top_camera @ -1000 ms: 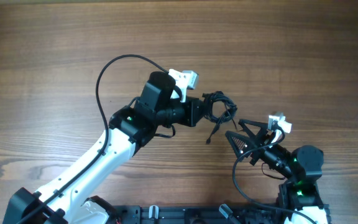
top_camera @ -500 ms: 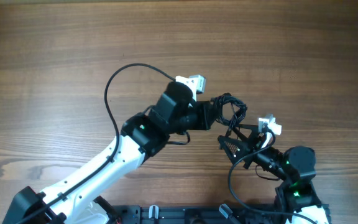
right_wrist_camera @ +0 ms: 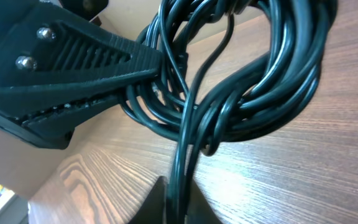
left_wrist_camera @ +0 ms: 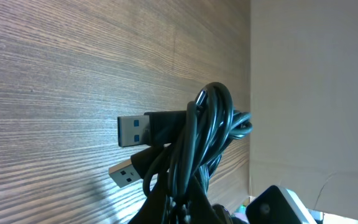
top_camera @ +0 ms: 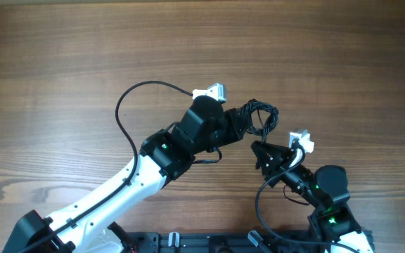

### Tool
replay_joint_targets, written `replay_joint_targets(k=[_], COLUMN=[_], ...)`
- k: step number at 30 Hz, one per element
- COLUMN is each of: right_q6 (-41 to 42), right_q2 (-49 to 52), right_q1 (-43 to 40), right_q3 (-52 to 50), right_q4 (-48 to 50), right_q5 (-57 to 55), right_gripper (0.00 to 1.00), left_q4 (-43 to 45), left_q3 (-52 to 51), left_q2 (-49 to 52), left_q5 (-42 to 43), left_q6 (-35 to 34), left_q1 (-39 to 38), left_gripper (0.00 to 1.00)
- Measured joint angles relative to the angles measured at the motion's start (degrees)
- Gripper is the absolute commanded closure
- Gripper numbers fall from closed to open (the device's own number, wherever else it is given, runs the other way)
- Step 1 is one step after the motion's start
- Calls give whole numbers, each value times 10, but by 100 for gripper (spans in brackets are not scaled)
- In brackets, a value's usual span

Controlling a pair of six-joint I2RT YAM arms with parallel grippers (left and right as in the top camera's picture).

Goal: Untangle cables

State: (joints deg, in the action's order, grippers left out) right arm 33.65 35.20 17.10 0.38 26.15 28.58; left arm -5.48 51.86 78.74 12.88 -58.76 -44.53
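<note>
A tangled bundle of black cables [top_camera: 261, 117] hangs well above the wooden table between my two arms. My left gripper [top_camera: 243, 124] is shut on the bundle's left side; its view shows the coil [left_wrist_camera: 209, 134] rising from the jaws with two USB plugs [left_wrist_camera: 133, 130] sticking out left. My right gripper [top_camera: 259, 149] is shut on two strands hanging down from the bundle [right_wrist_camera: 241, 87]; those strands [right_wrist_camera: 180, 168] run straight down between its fingers [right_wrist_camera: 157, 205]. The left gripper's black finger [right_wrist_camera: 73, 62] shows at upper left in the right wrist view.
A loose black lead [top_camera: 129, 105] loops from the left arm over the table [top_camera: 62, 70]. The arms' mounting rail [top_camera: 209, 242] runs along the near edge. Wooden tabletop surrounds the bundle on the far side.
My right gripper has moved left toward the bundle and gone from wide open to shut on the hanging strands. The left arm shifted right.
</note>
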Motion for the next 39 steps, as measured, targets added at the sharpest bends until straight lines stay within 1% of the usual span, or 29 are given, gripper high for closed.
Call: replay_joint_targets(k=[3,5,9,12,14,15,19,26,34,39], right_q6=[24,45,73,100,132,144,203,299,332,337], right_q2=[0,0,0,0,0,1,1,1,1,5], right_q1=[0,0,0,0,0,0,0,-19,-49,-49], right_q3=[0,0,0,0,0,0,0,0,0,0], right_q4=[4,15,24,41,78,87,97,99,95,61], right_q5=[-1,8,32,55,75,81,92,90,61,33], right_gripper=[96,96,96,96,96,96,96,96,96,96], left_q4=[0,2,2,-3,-12,-21,-31,-36,-32,-25], left_q3=[0,0,0,0,0,0,0,0,0,0], left_q2=[0,0,0,0,0,0,-1,-1,-1,-1], left_q5=[0,0,-1,-10,-18,-29,-45,-57,-42,-17], left_q6=[20,56,91,129,156,183,235,292,313,326], left_q1=[0,0,0,0,0,0,0,0,-4,-26], left_gripper=[96,96,96,96,96,96,96,96,96,96])
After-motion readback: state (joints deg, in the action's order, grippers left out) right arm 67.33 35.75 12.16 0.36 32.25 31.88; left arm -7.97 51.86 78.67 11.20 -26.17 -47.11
